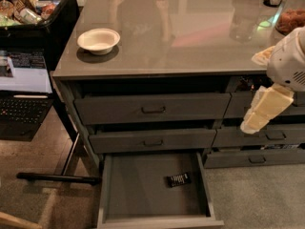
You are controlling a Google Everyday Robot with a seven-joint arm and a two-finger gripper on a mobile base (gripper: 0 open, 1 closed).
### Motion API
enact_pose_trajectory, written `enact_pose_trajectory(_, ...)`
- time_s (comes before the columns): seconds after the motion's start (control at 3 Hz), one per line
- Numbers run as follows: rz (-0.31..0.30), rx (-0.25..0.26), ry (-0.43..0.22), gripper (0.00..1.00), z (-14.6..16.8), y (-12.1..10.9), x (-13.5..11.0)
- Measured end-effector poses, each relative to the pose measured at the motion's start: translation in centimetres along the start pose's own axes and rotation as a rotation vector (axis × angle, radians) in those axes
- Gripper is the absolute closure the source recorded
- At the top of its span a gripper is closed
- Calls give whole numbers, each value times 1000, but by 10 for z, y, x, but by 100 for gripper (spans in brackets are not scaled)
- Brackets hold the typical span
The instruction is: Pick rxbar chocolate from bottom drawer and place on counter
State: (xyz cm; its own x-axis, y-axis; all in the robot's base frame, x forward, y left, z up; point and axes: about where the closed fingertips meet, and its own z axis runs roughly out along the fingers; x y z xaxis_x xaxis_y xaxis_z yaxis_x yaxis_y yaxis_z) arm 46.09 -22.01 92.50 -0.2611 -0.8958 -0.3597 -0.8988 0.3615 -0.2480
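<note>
Off to the right, the gripper [252, 122] hangs in front of the right-hand drawer fronts, just below the counter [181, 37] edge, its pale tip angled down and to the left; I cannot tell how far open it is. It touches nothing that I can see. The bar [178, 179] lies well apart from it, lower and to the left, flat on the floor of the pulled-out bottom drawer [138, 194], near that drawer's right wall and roughly midway from front to back, with nothing else beside it. Above the open drawer, two closed drawers [152, 109] with dark handles sit under the counter. On the glossy top, a white bowl [98, 40] stands near the left front corner, and a clear glass [242, 17] stands toward the far right. To the left of the cabinet, an open laptop [24, 82] glows beneath a black bin [52, 20] of packaged snacks, and a black bar [57, 178] lies along the floor by the cabinet's foot.
</note>
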Motion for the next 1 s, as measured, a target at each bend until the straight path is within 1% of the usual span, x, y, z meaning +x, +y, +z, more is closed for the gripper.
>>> enact_pose_trajectory(0.33, 26, -62, -93, 0, 58, 24, 12)
enact_pose_trajectory(0.67, 65, -54, -93, 0, 82, 37, 31)
enact_pose_trajectory(1.0, 65, -54, -93, 0, 82, 37, 31)
